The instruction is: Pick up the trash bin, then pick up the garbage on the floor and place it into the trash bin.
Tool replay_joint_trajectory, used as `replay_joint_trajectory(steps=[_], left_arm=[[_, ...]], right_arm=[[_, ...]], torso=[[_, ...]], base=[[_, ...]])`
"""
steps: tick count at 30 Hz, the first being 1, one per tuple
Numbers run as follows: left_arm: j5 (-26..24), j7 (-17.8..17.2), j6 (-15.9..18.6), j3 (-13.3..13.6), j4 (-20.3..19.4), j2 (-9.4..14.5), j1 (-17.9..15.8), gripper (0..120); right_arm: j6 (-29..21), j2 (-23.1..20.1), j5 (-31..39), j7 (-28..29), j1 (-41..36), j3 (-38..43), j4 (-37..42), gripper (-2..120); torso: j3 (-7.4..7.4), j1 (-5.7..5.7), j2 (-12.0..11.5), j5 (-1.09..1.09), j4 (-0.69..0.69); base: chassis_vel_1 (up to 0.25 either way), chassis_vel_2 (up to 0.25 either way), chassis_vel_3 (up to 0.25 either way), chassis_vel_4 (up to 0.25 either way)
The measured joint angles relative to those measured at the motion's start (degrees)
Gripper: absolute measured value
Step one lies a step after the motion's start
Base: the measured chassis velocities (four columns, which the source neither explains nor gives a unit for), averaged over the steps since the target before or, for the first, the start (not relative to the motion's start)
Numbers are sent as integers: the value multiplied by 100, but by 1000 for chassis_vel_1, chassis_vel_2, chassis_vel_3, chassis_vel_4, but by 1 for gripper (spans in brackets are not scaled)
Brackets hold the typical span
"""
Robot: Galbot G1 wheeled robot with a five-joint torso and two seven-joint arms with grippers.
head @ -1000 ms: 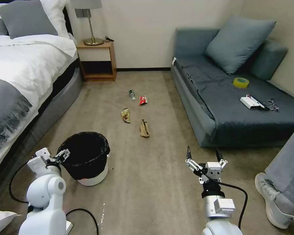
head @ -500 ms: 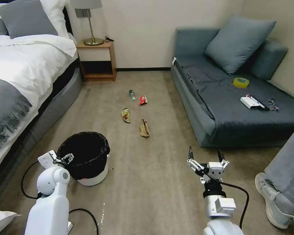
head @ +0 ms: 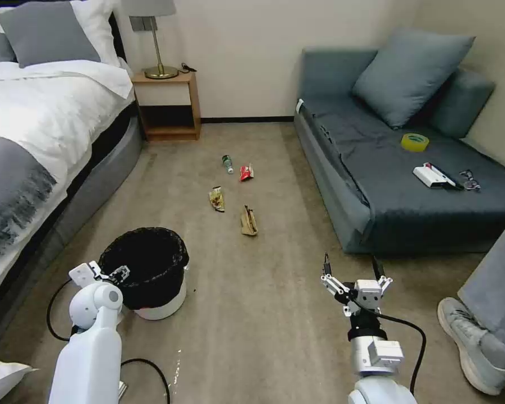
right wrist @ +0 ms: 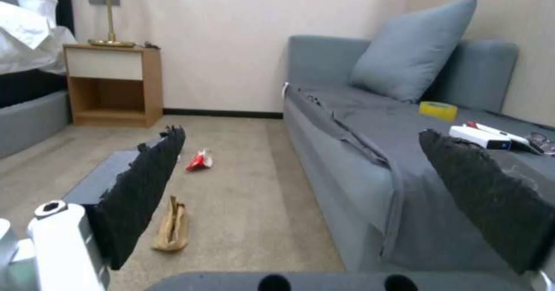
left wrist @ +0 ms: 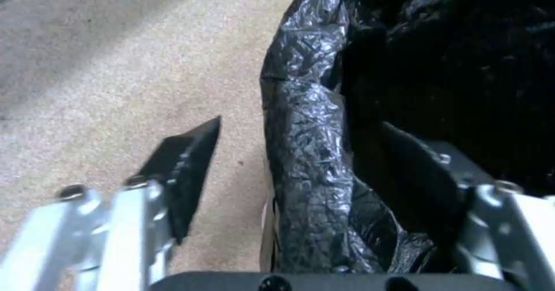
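The trash bin [head: 164,303], white with a black bag over its rim, stands on the carpet at my near left. My left gripper [head: 119,273] is open at its near-left rim. In the left wrist view the gripper [left wrist: 301,122] straddles the bagged rim [left wrist: 306,152], one finger outside over the carpet and one inside. Several garbage pieces lie farther off: a small bottle [head: 226,163], a red wrapper [head: 246,171], a yellow-dark wrapper [head: 216,198] and a brown paper packet [head: 248,220]. My right gripper [head: 349,261] hangs open and holds nothing, nearer than the garbage and to its right.
A bed [head: 33,140] runs along the left and a nightstand [head: 167,104] stands at the back. On the right a grey sofa [head: 376,185] holds a yellow tape roll [head: 414,141] and a white box [head: 430,175]. A person's shoe [head: 470,342] rests at the near right.
My left arm has swung inward and its gripper has come down onto the bin's near-left rim. The right arm has barely moved.
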Motion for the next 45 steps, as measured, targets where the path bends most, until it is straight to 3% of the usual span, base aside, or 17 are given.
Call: replay_joint_trajectory(steps=[16,28,30,33,37,45], left_arm=[[-130,56,-19,-52,-33,-76,119,8],[-43,129,-102,-102,-380,-160,269,4],[-23,165,-77,-116,-664,-175,351,2],[63,178,-76,-159,-979,-183,438,2],[375,355,-87,-216,-1745,-250,707,2],[1171,781,-87,-293,-2487,-453,1177,2]], right_arm=[[145,-27,1,4,15,66,34,100],[414,-48,314,6,109,139,72,100],[473,-61,515,-28,126,154,116,100],[565,-64,721,-70,144,159,141,100],[816,-61,983,-238,208,233,149,100],[917,-124,1146,-336,217,387,176,100]], torso=[[0,0,1,-2,0],[4,1,-2,-20,-5],[6,1,-4,-25,-8],[5,1,-3,-12,-6],[3,1,-3,-7,-3],[2,0,-2,-6,-2]], base=[[0,0,0,0],[0,0,0,0],[0,0,0,0],[0,0,0,0],[0,0,0,0],[0,0,0,0]])
